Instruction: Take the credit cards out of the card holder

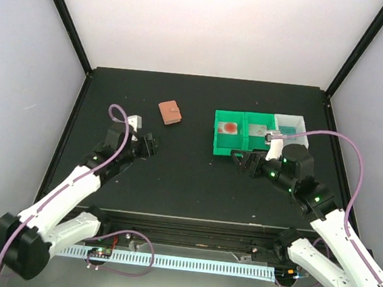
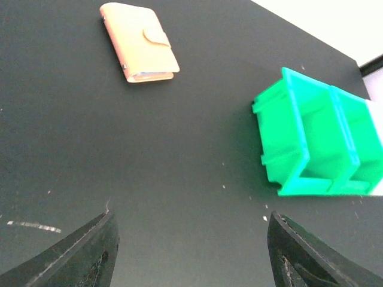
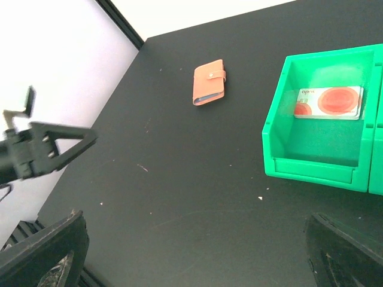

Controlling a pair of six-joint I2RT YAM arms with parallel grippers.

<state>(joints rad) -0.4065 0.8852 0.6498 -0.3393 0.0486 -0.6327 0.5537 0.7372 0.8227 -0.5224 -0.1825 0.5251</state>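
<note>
Salmon-pink card holder (image 1: 170,112) lies flat on the black table (image 1: 174,182), folded shut with its snap tab across the front. It sits toward the far side, left of the bins and apart from them.

The left gripper (image 1: 152,145) is on the near side of the holder and a little to its left, well apart from it. Its wrist view shows the two dark fingers spread, with only bare table between them. The left gripper (image 2: 188,215) holds nothing, and the card holder (image 2: 139,42) lies far ahead of it, off toward the upper left.

A row of three bins stands right of centre: a green bin (image 1: 228,144), a second green bin (image 1: 257,144) touching it, and a white bin (image 1: 290,118) at the right end. A whitish credit card (image 1: 229,127) with red round marks lies flat in the first green bin.

The right gripper (image 1: 243,159) hangs just in front of the near wall of the green bins. In its wrist view the jaws stand wide apart and empty. From there the credit card (image 3: 329,103) shows inside the green bin (image 3: 314,170) ahead and to the right, while the card holder (image 3: 209,82) lies further off, ahead and just left of the bin. Neither gripper touches the holder or the card.
</note>
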